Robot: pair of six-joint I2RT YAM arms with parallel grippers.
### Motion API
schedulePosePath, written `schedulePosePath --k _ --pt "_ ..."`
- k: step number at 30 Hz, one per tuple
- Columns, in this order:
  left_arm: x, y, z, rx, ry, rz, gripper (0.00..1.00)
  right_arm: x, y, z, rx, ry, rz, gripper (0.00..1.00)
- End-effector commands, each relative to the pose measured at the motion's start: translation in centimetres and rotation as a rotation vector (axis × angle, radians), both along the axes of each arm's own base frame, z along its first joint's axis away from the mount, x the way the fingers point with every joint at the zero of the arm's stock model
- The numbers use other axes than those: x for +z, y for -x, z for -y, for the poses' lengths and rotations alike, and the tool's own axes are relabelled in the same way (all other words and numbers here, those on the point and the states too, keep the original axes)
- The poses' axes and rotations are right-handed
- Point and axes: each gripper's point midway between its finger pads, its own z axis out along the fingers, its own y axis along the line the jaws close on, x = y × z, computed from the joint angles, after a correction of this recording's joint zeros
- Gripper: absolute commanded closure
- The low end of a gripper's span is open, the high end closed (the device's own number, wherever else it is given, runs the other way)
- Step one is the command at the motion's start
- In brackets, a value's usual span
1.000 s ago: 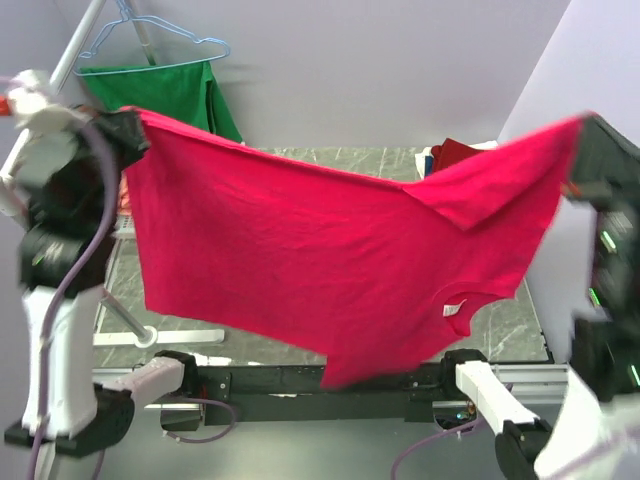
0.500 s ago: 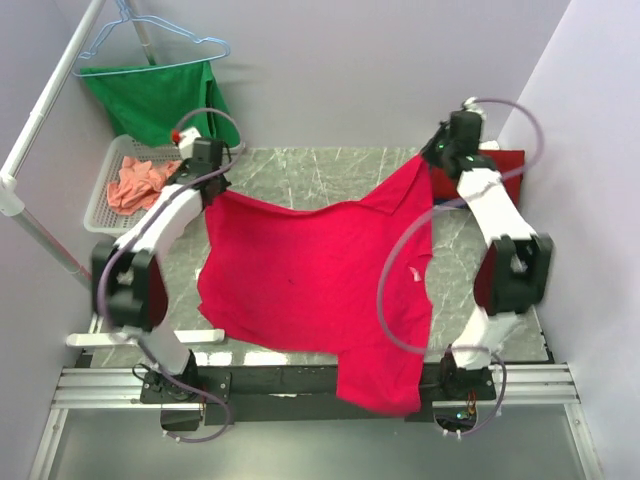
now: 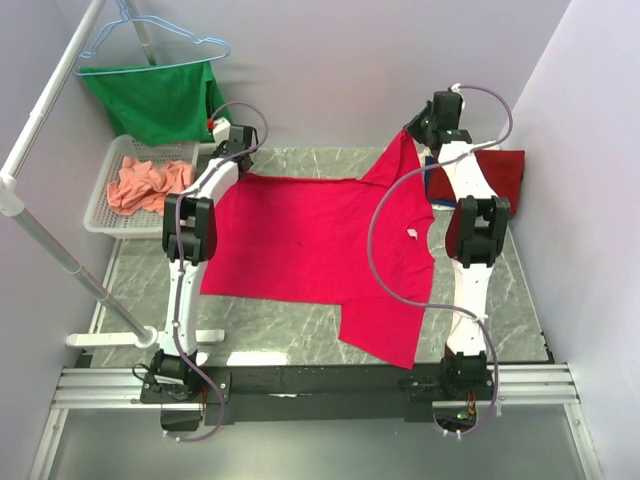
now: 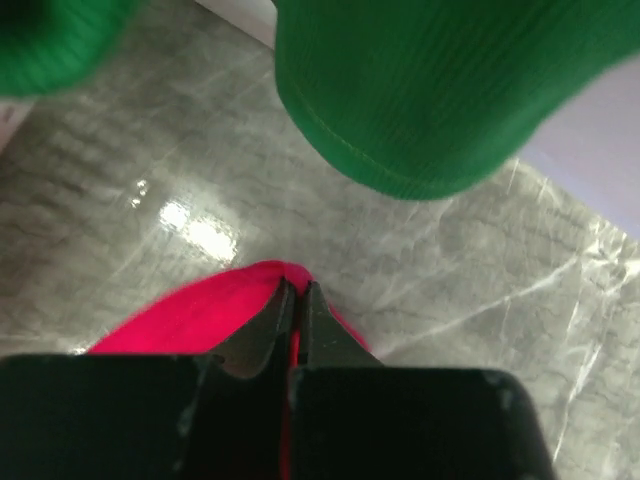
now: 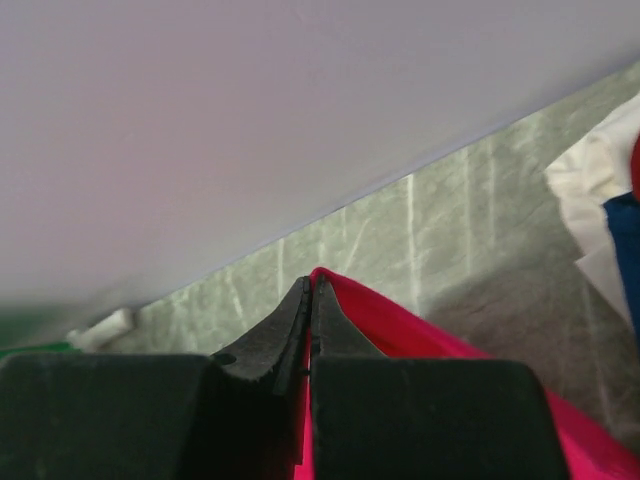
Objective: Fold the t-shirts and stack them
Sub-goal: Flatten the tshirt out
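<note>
The bright pinkish-red t-shirt [image 3: 310, 240] lies spread across the table, one sleeve reaching the near edge. My left gripper [image 3: 243, 158] is shut on its far left corner [image 4: 262, 290], low at the table. My right gripper [image 3: 418, 128] is shut on its far right corner [image 5: 345, 295], lifted a little above the table. A salmon-orange shirt [image 3: 145, 183] lies crumpled in the white basket [image 3: 100, 205] at the left. A dark red folded shirt [image 3: 500, 170] lies at the far right, with blue [image 5: 625, 235] and white cloth [image 5: 590, 180] beside it.
A green garment [image 3: 160, 98] hangs on a hanger at the far left, right above my left gripper [image 4: 430, 90]. A white pole [image 3: 60, 265] and its foot [image 3: 140, 337] stand at the left. The back wall is close behind both grippers.
Both arms have swung from high and near to far and low, laying the pinkish-red shirt out flat on the table. Both grippers stay shut on its corners.
</note>
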Motion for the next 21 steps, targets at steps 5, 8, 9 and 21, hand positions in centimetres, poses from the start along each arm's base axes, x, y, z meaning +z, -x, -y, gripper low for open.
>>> schedulePosePath --k 5,8,9,21 --pt "6.8 -1.0 -3.6 0.118 -0.025 0.251 0.64 2.1 -0.6 2.0 -0.014 -0.166 0.12 0.51" --pt "7.9 -0.3 -4.4 0.153 -0.032 0.284 0.32 3.3 -0.6 2.0 0.009 -0.186 0.161 0.46" --pt "8.3 -0.3 -4.5 0.157 -0.033 0.288 0.29 3.6 -0.5 2.0 0.011 -0.186 0.167 0.46" --pt "10.0 2.7 -1.8 -0.023 0.045 0.16 0.15 0.1 4.6 1.1 0.031 -0.063 -0.079 0.46"
